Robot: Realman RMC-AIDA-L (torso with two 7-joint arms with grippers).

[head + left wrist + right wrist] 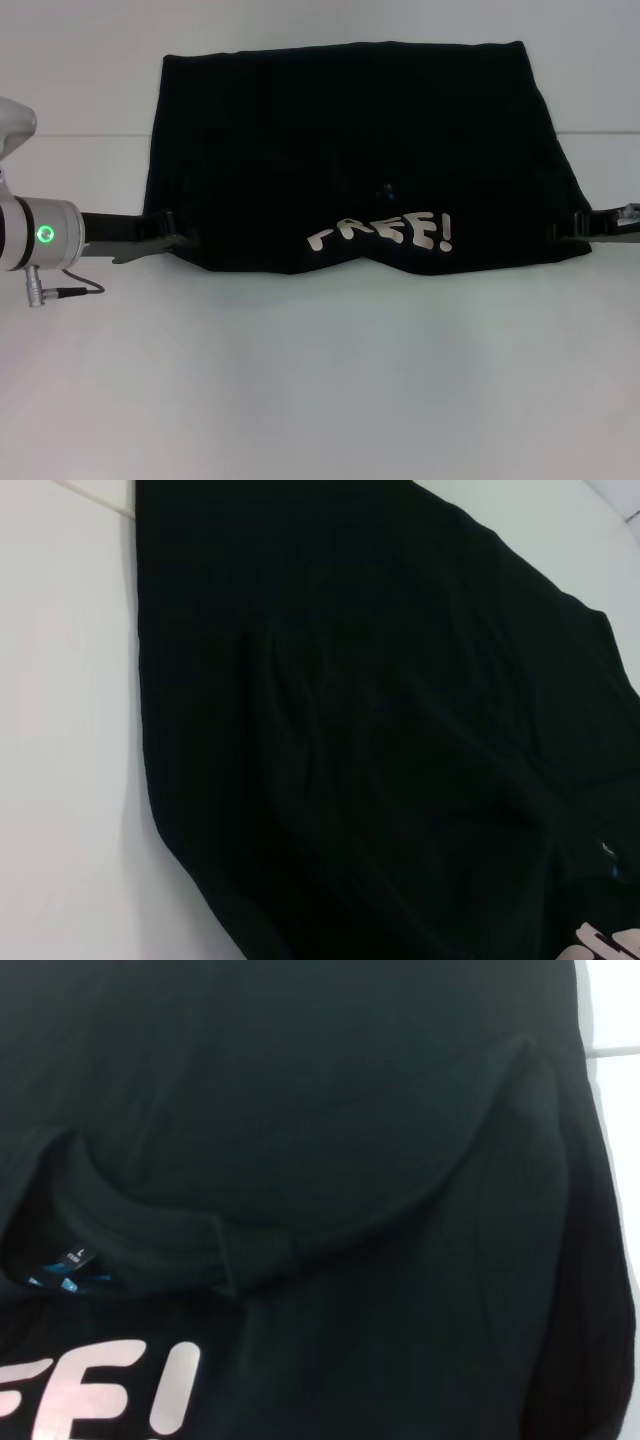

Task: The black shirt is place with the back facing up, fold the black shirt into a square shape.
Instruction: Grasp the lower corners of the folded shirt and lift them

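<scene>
The black shirt (350, 150) lies folded across the far half of the white table as a wide rectangle. A white "FREE!" print (385, 232) shows along its near edge. My left gripper (170, 238) is at the shirt's near left corner, touching the cloth. At the near right corner, my right gripper (578, 228) sits against the cloth edge. In the left wrist view the black shirt (380, 730) fills most of the picture. The right wrist view looks down on the black shirt (350, 1110), with its collar (250, 1250), size label (70, 1265) and part of the print (110, 1390).
The white table (320, 380) spreads bare in front of the shirt. My left arm's white wrist with a green light (45, 234) and a thin cable (70, 290) reach in from the left edge. A faint seam (80, 134) crosses the table behind.
</scene>
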